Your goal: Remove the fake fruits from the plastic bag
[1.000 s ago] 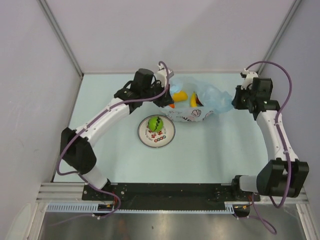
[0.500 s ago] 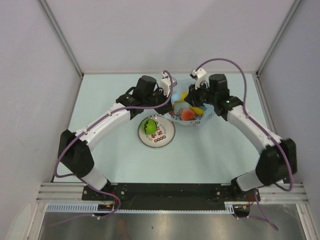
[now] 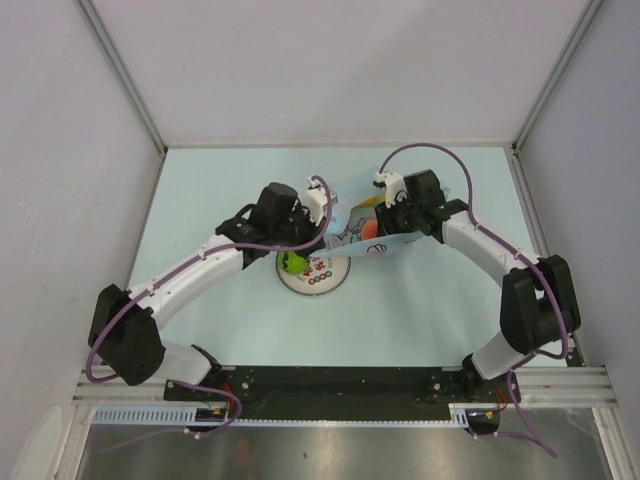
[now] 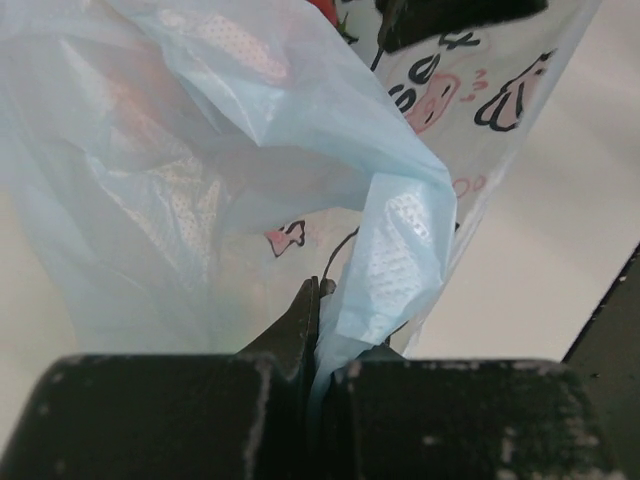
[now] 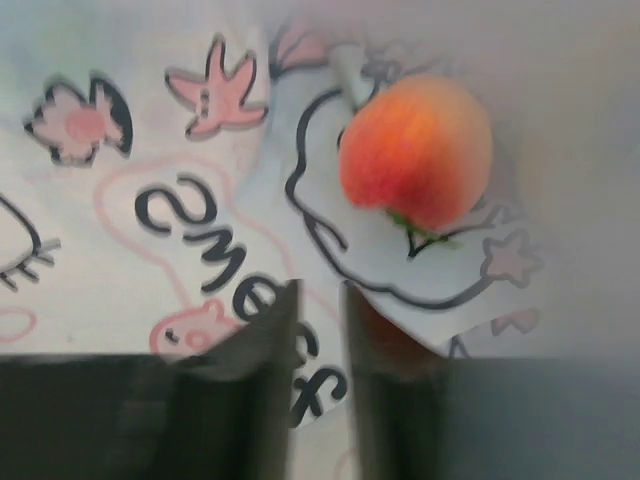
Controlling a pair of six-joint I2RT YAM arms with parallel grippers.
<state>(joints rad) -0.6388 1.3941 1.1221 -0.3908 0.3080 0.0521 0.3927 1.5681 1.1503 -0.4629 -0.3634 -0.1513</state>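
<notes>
At mid-table, clenched left gripper (image 4: 318,292) pinches the thin light-blue printed plastic bag (image 3: 352,228); right gripper (image 5: 320,292), narrowly parted and empty, should widen before closing squarely around the glossy peach-coloured fake fruit (image 5: 415,150) inside.

Pale blue table (image 3: 450,300), 1 white plate (image 3: 322,282) mid-table, plastic bag (image 3: 345,235) at plate's far edge
</notes>
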